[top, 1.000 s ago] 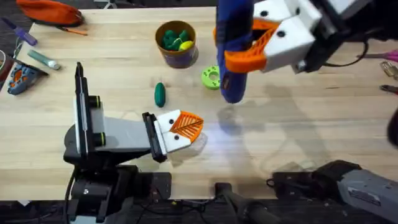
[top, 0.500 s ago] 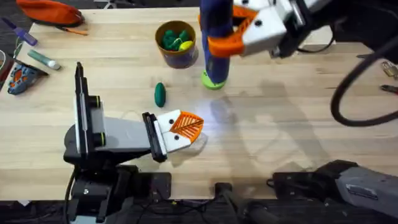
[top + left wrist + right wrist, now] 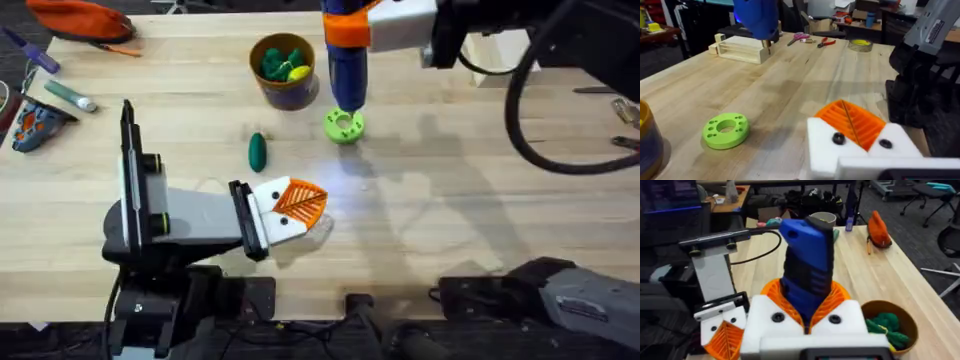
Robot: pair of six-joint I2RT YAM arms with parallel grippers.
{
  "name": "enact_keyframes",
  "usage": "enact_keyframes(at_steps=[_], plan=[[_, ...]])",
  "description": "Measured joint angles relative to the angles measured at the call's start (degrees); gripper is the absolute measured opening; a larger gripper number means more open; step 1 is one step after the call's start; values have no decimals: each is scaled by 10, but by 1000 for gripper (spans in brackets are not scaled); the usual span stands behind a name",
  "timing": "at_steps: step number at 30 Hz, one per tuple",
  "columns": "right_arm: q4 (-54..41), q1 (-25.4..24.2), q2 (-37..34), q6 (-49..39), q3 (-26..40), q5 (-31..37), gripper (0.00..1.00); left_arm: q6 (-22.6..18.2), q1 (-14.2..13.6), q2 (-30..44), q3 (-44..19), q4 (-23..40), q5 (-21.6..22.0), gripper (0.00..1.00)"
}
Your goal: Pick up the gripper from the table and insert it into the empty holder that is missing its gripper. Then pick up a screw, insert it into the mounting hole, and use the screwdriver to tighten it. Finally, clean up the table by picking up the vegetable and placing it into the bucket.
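My right gripper (image 3: 350,35) (image 3: 807,317) is shut on the blue screwdriver (image 3: 345,65) (image 3: 807,265) (image 3: 757,20), held upright with its tip high over the table, off to the side of the lime-green disc (image 3: 343,125) (image 3: 726,131). The dark green vegetable (image 3: 257,151) lies on the table, left of the disc. Behind it stands the bucket (image 3: 284,92) (image 3: 907,317) with green and yellow toys inside. My left gripper (image 3: 297,203) (image 3: 852,122) rests low near the table, shut, its orange ribbed pads pressed together on white bases with black screw heads. The loose orange gripper piece, an empty holder and a loose screw are out of view.
A pale wooden slotted box (image 3: 740,49) sits at the table's far right, with pliers and tape beyond it. An orange pouch (image 3: 80,18) and small tools (image 3: 40,110) lie at the back left. The right arm's cable (image 3: 540,150) loops over the table.
The right arm has carried the screwdriver to the left and farther back, from over the bare table to a point high up, off to the side of the lime-green disc. The left arm has not moved.
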State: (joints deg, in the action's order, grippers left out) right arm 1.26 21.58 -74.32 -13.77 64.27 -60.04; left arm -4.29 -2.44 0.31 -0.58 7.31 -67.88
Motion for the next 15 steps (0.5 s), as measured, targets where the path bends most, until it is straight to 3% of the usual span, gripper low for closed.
enact_keyframes(at_steps=[10,15], plan=[[40,0,0,14,0,8,26,0,0,0,0,0,0,16],[116,15,-8,45,-9,9,26,0,0,0,0,0,0,16]])
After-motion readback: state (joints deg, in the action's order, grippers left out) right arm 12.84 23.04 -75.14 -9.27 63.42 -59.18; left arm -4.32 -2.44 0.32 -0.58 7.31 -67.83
